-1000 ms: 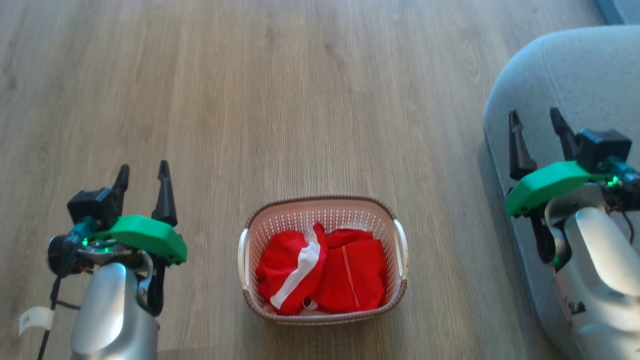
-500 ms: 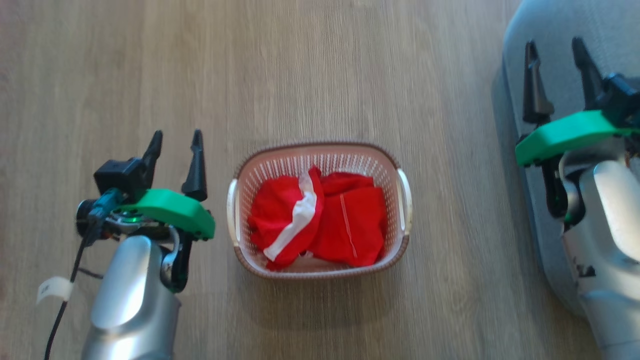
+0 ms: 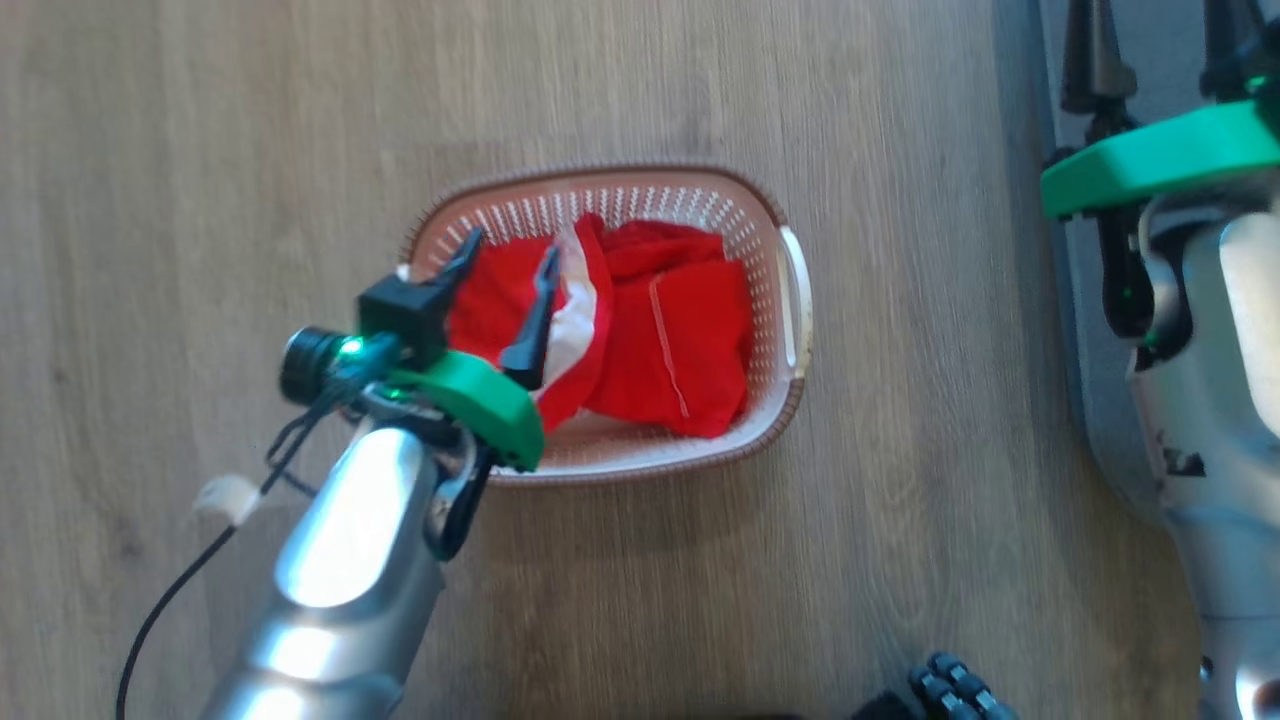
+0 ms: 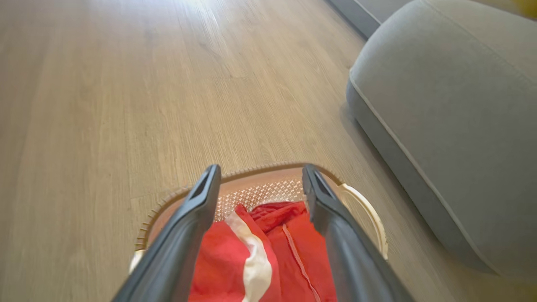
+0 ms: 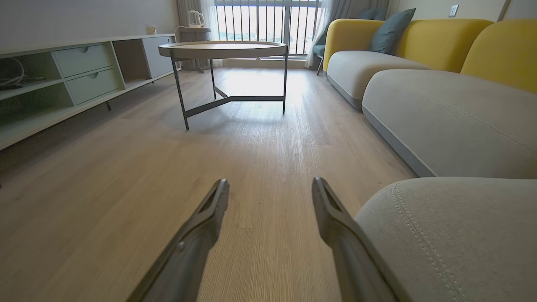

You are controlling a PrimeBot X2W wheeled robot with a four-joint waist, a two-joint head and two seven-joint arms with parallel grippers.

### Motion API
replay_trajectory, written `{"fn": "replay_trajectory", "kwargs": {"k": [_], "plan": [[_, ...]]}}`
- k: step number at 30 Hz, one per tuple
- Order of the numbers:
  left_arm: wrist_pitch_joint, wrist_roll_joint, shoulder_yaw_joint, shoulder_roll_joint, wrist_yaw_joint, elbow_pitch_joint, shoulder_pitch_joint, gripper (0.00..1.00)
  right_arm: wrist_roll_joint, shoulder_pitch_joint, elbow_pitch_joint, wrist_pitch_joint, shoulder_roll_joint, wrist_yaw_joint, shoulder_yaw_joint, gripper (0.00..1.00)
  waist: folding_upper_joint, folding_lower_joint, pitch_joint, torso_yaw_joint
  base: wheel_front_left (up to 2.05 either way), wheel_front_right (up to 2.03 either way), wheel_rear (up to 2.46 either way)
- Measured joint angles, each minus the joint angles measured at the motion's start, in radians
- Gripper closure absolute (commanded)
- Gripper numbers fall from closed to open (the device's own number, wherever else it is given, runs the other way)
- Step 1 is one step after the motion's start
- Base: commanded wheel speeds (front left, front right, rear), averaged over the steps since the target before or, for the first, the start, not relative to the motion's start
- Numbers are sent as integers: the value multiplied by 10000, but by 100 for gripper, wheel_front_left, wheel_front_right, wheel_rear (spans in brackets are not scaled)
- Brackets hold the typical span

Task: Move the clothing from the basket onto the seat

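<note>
The basket stands on the wood floor, with a brown rim and a cream perforated wall. The clothing lies bunched inside it: a red piece with a white stripe on the left and a plain red piece on the right. My left gripper hangs open over the striped piece, nothing between its fingers. In the left wrist view the left gripper frames the clothing and the far rim of the basket. My right gripper stands open over the grey seat, empty.
The seat is one rounded cushion of a long grey sofa with yellow backs. A round coffee table and a low cabinet stand farther off. Bare wood floor lies between basket and seat.
The camera has shifted, so the whole picture moved. My left gripper has swung from beside the basket's left to over the striped clothing. Both grippers stay open.
</note>
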Motion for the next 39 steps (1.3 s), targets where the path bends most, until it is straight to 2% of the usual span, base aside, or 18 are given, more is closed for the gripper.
{"fn": "replay_trajectory", "kwargs": {"k": [11, 15, 25, 34, 39], "plan": [[-2, 372, -1843, 19, -52, 1636, -1738, 0, 2, -786, -182, 0, 407, 0, 353, 0, 0, -1, 1451, -709, 0, 0, 0], [-15, 846, -2437, 38, -21, 2541, -2491, 0, 6, -1046, -284, 0, 612, 0, 460, 0, 1, -1, 1879, -1063, 0, 0, 0], [-17, 1193, -2775, 61, 506, 4468, -3633, 0, 17, -1269, -537, 0, 993, 0, 671, 0, 1, -1, 2748, -1824, 0, 0, 0], [61, 1536, -2972, 203, 1463, 6322, -4486, 0, 31, -1363, -573, 0, 1164, 0, 629, 0, 1, -1, 3263, -2187, 0, 0, 0], [447, 1804, -3269, 309, 1720, 6840, -4730, 0, 33, -1363, -573, 0, 1243, 0, 637, 0, 0, -1, 3331, -2282, 0, 0, 0]]}}
